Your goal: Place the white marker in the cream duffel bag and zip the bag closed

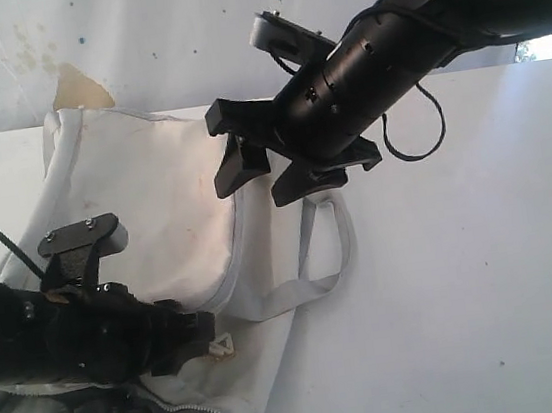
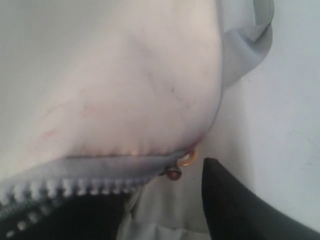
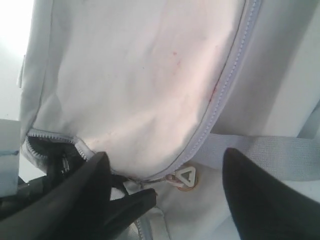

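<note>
The cream duffel bag (image 1: 145, 202) lies on the left of the white table. The white marker is not in view. Part of the bag's grey zipper (image 2: 60, 187) gapes over dark lining, and its triangular pull (image 3: 186, 176) lies at the bag's near corner. My left gripper (image 1: 206, 334) sits low against the bag right beside that pull. Both of its fingers (image 2: 235, 205) show in the left wrist view, close to a small ring (image 2: 189, 157). My right gripper (image 1: 257, 191) hangs open above the bag with nothing between its fingers (image 3: 260, 200).
A grey webbing handle (image 1: 317, 252) loops out from the bag's right side onto the table (image 1: 466, 274). A cable (image 1: 420, 148) dangles under the right arm. A stained wall (image 1: 80, 89) rises behind the table.
</note>
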Robot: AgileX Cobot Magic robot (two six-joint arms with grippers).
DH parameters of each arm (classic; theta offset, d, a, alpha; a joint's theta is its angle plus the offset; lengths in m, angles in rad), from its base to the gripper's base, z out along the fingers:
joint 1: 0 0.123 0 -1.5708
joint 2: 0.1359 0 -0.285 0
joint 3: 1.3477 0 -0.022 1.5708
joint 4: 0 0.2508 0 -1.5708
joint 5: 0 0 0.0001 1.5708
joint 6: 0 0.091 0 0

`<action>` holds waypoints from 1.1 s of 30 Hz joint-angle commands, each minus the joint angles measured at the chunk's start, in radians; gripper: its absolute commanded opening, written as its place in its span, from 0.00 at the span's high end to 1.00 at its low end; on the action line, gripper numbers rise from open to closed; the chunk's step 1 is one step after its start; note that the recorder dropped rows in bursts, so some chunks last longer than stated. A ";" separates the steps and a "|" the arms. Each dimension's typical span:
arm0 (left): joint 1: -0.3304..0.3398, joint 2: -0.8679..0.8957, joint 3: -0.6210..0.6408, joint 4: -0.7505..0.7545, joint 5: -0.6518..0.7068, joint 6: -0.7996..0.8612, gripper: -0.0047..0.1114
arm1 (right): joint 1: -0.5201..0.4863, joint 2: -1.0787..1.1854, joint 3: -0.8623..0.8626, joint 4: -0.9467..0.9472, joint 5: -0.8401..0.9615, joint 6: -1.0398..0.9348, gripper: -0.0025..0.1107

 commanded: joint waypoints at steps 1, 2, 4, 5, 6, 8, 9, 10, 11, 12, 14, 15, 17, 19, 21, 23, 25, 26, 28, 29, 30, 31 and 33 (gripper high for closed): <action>-0.001 0.001 -0.002 -0.086 -0.033 0.010 0.53 | -0.005 -0.002 -0.003 0.002 -0.012 -0.008 0.45; -0.001 0.001 -0.009 -0.104 -0.022 0.010 0.53 | -0.005 -0.002 -0.003 0.002 -0.012 -0.008 0.45; -0.001 0.001 -0.026 -0.142 0.056 0.015 0.53 | -0.005 -0.002 -0.003 0.002 -0.007 -0.008 0.45; -0.001 0.001 -0.039 -0.152 0.089 0.024 0.53 | -0.005 -0.002 -0.003 0.002 -0.006 -0.008 0.45; -0.001 0.001 -0.053 -0.152 0.110 0.034 0.53 | -0.005 -0.002 -0.003 0.002 -0.006 -0.008 0.45; -0.001 0.001 -0.077 -0.152 0.106 0.041 0.53 | -0.005 -0.002 -0.003 0.002 -0.012 -0.008 0.45; -0.001 0.001 -0.082 -0.152 0.092 0.048 0.53 | -0.005 -0.002 -0.003 0.002 -0.012 -0.008 0.45; -0.001 0.002 -0.082 -0.152 0.073 0.054 0.53 | -0.005 -0.002 -0.003 0.002 -0.012 -0.008 0.45; -0.001 0.004 -0.082 -0.152 0.054 0.060 0.53 | -0.005 -0.002 -0.003 0.002 -0.006 -0.008 0.45; -0.001 0.006 -0.082 -0.137 0.051 0.060 0.53 | -0.005 -0.002 -0.003 0.002 -0.002 -0.008 0.45; -0.001 0.023 -0.082 -0.126 0.057 0.060 0.53 | -0.005 -0.002 -0.003 0.002 0.005 -0.008 0.45; -0.001 0.033 -0.082 -0.126 0.057 0.060 0.53 | -0.005 -0.002 -0.003 0.002 0.005 -0.008 0.45; -0.001 0.060 -0.082 -0.118 0.055 0.060 0.53 | -0.005 -0.002 -0.003 0.002 0.005 -0.008 0.45; -0.001 0.087 -0.082 -0.103 0.049 0.060 0.53 | -0.005 -0.002 -0.003 0.002 0.008 -0.008 0.45; -0.001 0.097 -0.082 -0.103 0.031 0.054 0.53 | -0.005 -0.002 -0.003 0.000 0.015 -0.008 0.45; -0.001 0.099 -0.082 -0.103 0.017 0.039 0.56 | -0.005 -0.002 -0.003 -0.009 0.021 -0.008 0.45; -0.001 0.097 -0.082 -0.103 0.009 0.038 0.65 | -0.005 -0.002 -0.003 -0.015 0.023 -0.008 0.45; -0.001 0.097 -0.082 -0.103 0.007 0.038 0.70 | -0.005 -0.002 -0.003 -0.018 0.022 -0.008 0.45; -0.001 0.097 -0.082 -0.103 0.007 0.038 0.82 | -0.005 -0.002 -0.003 -0.017 0.020 -0.008 0.45; -0.001 0.097 -0.082 -0.103 0.007 0.038 0.87 | -0.005 -0.002 -0.003 -0.017 0.017 -0.008 0.45; -0.001 0.097 -0.082 -0.103 0.017 0.040 0.93 | -0.005 -0.002 -0.003 -0.017 0.017 -0.008 0.45; -0.001 0.093 -0.082 -0.103 0.032 0.050 0.96 | -0.005 -0.002 -0.003 -0.017 0.016 -0.010 0.45; -0.001 0.079 -0.082 -0.097 0.068 0.065 0.96 | -0.005 -0.002 -0.003 -0.017 0.014 -0.021 0.45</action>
